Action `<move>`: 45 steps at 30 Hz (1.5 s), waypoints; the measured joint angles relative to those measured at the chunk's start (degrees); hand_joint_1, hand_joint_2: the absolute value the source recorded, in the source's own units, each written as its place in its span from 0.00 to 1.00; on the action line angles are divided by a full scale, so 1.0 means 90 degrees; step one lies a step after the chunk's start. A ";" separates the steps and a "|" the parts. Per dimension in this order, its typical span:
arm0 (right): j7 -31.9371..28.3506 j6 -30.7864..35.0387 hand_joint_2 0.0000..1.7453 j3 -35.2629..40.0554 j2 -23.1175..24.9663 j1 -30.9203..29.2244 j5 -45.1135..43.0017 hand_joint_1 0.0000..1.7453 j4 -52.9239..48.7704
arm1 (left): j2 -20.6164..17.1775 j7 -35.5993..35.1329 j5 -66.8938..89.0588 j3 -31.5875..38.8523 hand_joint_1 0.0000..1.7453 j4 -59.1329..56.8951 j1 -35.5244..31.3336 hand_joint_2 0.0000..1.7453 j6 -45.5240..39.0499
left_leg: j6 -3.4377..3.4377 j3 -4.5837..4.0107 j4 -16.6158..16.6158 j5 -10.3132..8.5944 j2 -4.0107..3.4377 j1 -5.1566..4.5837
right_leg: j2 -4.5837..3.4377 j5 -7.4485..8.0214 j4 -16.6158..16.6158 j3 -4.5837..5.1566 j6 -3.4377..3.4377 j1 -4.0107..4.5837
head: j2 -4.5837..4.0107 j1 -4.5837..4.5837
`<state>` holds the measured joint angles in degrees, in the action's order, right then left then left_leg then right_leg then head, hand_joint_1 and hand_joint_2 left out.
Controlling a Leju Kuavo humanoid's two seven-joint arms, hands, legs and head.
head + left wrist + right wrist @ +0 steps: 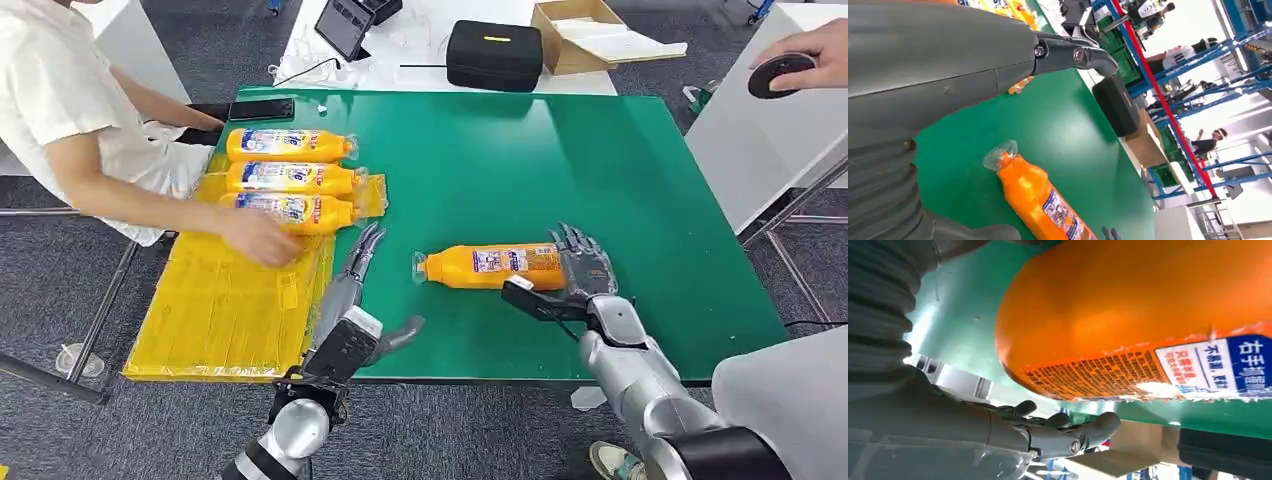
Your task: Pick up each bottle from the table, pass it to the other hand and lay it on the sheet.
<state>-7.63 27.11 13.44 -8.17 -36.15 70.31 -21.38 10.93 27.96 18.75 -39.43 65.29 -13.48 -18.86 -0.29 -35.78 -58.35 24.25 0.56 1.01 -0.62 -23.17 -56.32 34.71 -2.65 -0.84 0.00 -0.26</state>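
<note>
Bottles [291, 178], three, are lying side by side on the yellow sheet [225, 310]; a fourth bottle [490, 266] is lying on the green table [560, 170] right of the sheet. Right hand [580, 272] is open at its base; left hand [362, 290] is hanging released. Label text partly readable.

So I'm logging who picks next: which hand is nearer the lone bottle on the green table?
Right. The right hand is at the bottle's base end, fingers still open. The left hand hovers open beyond the cap end, by the yellow sheet.
</note>
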 measured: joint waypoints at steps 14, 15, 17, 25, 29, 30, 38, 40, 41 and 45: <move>-0.0505 0.0490 1.00 -0.0041 0.0316 0.0058 0.0044 0.00 0.0034 | 0.0005 0.0061 -0.0010 0.0000 0.00 -0.0036 -0.0016 1.00 -0.0044 | 0.0001 -0.0001 0.0001 0.0000 -0.0005 0.0003 | -0.0003 0.0000 -0.0002 0.0005 0.0000 0.0003 | 0.0000 0.0002; -0.0512 0.0429 1.00 -0.0041 0.0333 0.0057 0.0019 0.00 0.0034 | 0.0005 0.0063 -0.0010 0.0000 0.00 -0.0041 -0.0022 1.00 -0.0044 | 0.0001 -0.0001 0.0001 0.0000 -0.0004 0.0003 | -0.0002 0.0000 -0.0002 0.0004 0.0000 0.0003 | 0.0000 0.0002; -0.0568 0.0286 1.00 -0.0061 0.0374 0.0046 -0.0090 0.00 0.0043 | 0.0005 0.0068 -0.0012 0.0000 0.00 -0.0048 -0.0047 1.00 -0.0041 | 0.0001 -0.0002 0.0001 0.0000 -0.0004 0.0002 | -0.0002 0.0000 -0.0002 0.0004 0.0000 0.0003 | 0.0000 0.0002; -0.0639 -0.0102 1.00 -0.0269 0.0527 0.0032 -0.0439 0.00 0.0082 | 0.0005 0.0107 -0.0085 0.0000 0.00 -0.0090 -0.0095 1.00 -0.0032 | 0.0001 -0.0001 0.0000 0.0000 -0.0004 0.0002 | -0.0003 0.0000 -0.0001 0.0003 0.0000 0.0003 | 0.0002 0.0002; -0.0607 -0.0149 1.00 -0.0350 0.0561 0.0031 -0.0469 0.00 0.0109 | 0.0000 0.0112 -0.0100 0.0000 0.00 -0.0092 -0.0095 1.00 -0.0027 | 0.0001 0.0002 0.0001 0.0001 -0.0004 0.0002 | -0.0003 0.0000 -0.0001 0.0003 0.0000 0.0003 | 0.0000 0.0002; -0.0568 -0.0163 1.00 -0.0367 0.0563 0.0031 -0.0469 0.61 0.0112 | 0.0000 0.0112 -0.0107 0.0000 0.00 -0.0092 -0.0095 1.00 -0.0022 | 0.0001 0.0003 0.0001 0.0001 -0.0005 0.0003 | -0.0003 0.0000 -0.0001 0.0003 0.0000 0.0003 | 0.0000 0.0000; -0.0495 -0.0280 1.00 -0.0410 0.0554 -0.0001 -0.0444 0.82 0.0143 | 0.0002 0.0136 -0.0148 0.0000 0.00 -0.0109 -0.0101 1.00 0.0022 | 0.0001 0.0012 0.0000 0.0001 -0.0005 0.0002 | -0.0003 0.0000 0.0000 -0.0009 0.0000 0.0003 | 0.0000 0.0002; -0.0495 -0.0265 1.00 -0.0410 0.0554 -0.0002 -0.0328 1.00 0.0148 | 0.0002 0.0163 -0.0155 0.0002 0.00 -0.0117 -0.0113 1.00 0.0036 | 0.0001 0.0015 0.0000 0.0001 -0.0005 0.0002 | -0.0003 0.0000 0.0001 -0.0012 0.0000 0.0003 | 0.0000 0.0002; -0.0517 -0.0246 1.00 -0.0408 0.0554 -0.0003 -0.0267 1.00 0.0158 | 0.0002 0.0184 -0.0167 0.0002 0.00 -0.0131 -0.0124 1.00 0.0039 | 0.0000 0.0017 0.0000 0.0001 -0.0005 0.0002 | -0.0003 0.0000 0.0001 -0.0013 0.0000 0.0003 | 0.0000 0.0002; -0.0862 -0.0161 1.00 -0.0408 0.0549 0.0028 -0.0309 1.00 0.0180 | 0.0010 0.0228 -0.0231 0.0002 0.00 -0.0172 -0.0162 1.00 0.0085 | 0.0000 0.0024 0.0001 0.0002 -0.0006 0.0002 | -0.0004 0.0000 0.0001 -0.0016 0.0000 0.0003 | 0.0000 0.0000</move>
<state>-15.39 25.66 9.77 -3.23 -35.90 67.54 -19.76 11.02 30.01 16.68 -39.41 63.73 -14.93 -18.10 -0.29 -35.57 -58.34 24.27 0.51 1.03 -0.65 -23.17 -56.31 34.56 -2.65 -0.81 0.00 -0.26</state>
